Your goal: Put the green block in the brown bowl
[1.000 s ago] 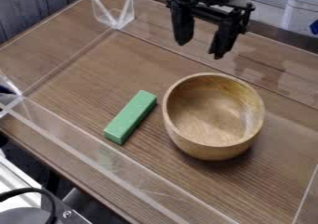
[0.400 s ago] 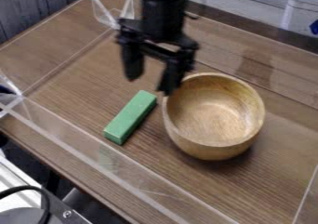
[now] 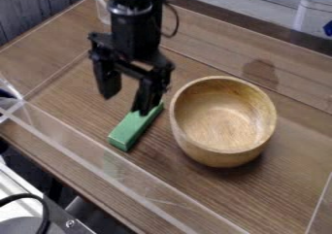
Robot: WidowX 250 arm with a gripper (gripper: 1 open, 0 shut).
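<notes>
- Position change: the gripper has moved from the 12 o'clock side of the bowl, in the earlier frame, to the bowl's 10 o'clock side. The green block and the brown bowl hold their earlier positions.
- Reference: clock directions are read on the camera view, with 12 o'clock at the top edge.
- Claw state: the two black fingers stand apart, with nothing clamped between them. They point down toward the tabletop, near the upper end of the block. Contact between a finger and the block cannot be confirmed from this view.
- Block, location: the green block lies on the wooden tabletop, outside the bowl, at the bowl's 9 o'clock side. Its upper end is just beside the bowl wall.
- Block, orientation: lying flat, long axis running from 1 o'clock to 7 o'clock. The 7 o'clock end is fully exposed; the 1 o'clock end is partly covered by a finger.
- Block, appearance: flat, elongated rectangular bar with straight edges. The upper face is plain medium green; the narrow side at the 7 o'clock end reads as a darker green.
- Bowl: the brown bowl stands upright with its round opening facing up. The rim is thick and light brown; the hollow is deep, with no block inside.
</notes>
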